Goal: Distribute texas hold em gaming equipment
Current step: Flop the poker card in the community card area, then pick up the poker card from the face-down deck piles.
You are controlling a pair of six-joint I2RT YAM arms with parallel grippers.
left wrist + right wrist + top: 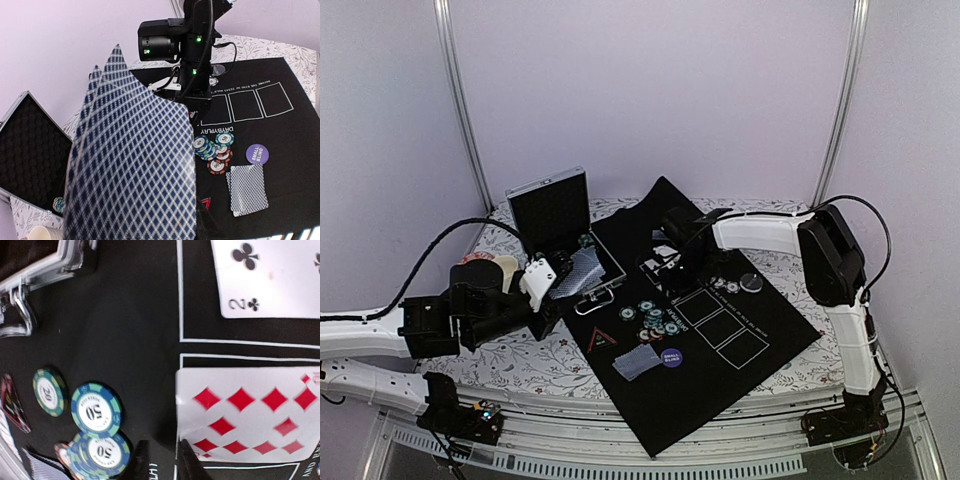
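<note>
**Left gripper** [556, 284]: raised above the counter [510, 362] beside the open silver case [548, 205], fingers clenched on a fan of blue-backed playing cards [135, 165].

**Right gripper** [164, 452]: low over the black mat [125, 315], fingers apparently slightly parted and empty, at the edge of a face-up diamonds card [245, 415]. A two of clubs [270, 277] fills the adjoining rectangle.

Teal poker chips [96, 410] cluster on the mat near a purple button [257, 154] and a face-down card pile [246, 189].
</note>
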